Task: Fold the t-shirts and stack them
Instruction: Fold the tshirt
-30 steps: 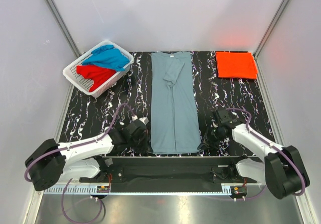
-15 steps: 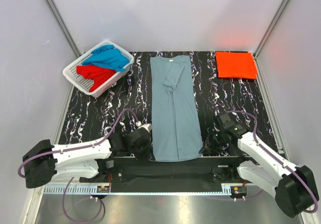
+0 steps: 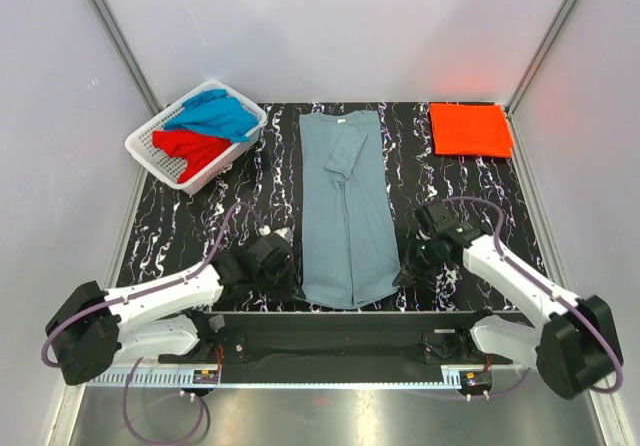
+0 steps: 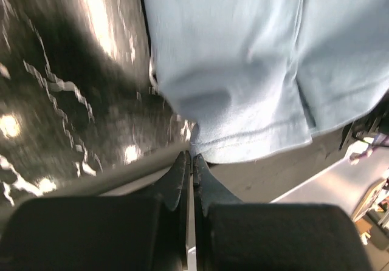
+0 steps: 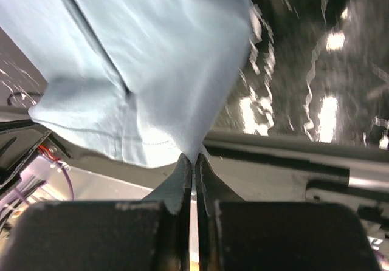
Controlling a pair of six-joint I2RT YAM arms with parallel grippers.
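The grey-blue t-shirt [image 3: 346,206] lies as a long narrow strip down the middle of the black marbled table, sleeves folded in. My left gripper [image 3: 291,288] is shut on its near left hem corner [image 4: 200,144]. My right gripper [image 3: 403,278] is shut on its near right hem corner [image 5: 193,151]. Both corners are lifted a little off the table, so the hem [image 4: 261,140] hangs between the grippers. The orange-red t-shirt [image 3: 470,129] lies folded at the far right corner. The bright blue t-shirt [image 3: 213,116] and the red t-shirt [image 3: 190,149] lie crumpled in the basket.
The white slotted basket [image 3: 150,150] stands at the far left of the table. A metal rail [image 3: 340,321] runs along the table's near edge, just below both grippers. Grey walls close in on the left, the right and the back.
Both grippers have risen a little with the hem corners in them. The shirt's near end now lies a little farther up the table.
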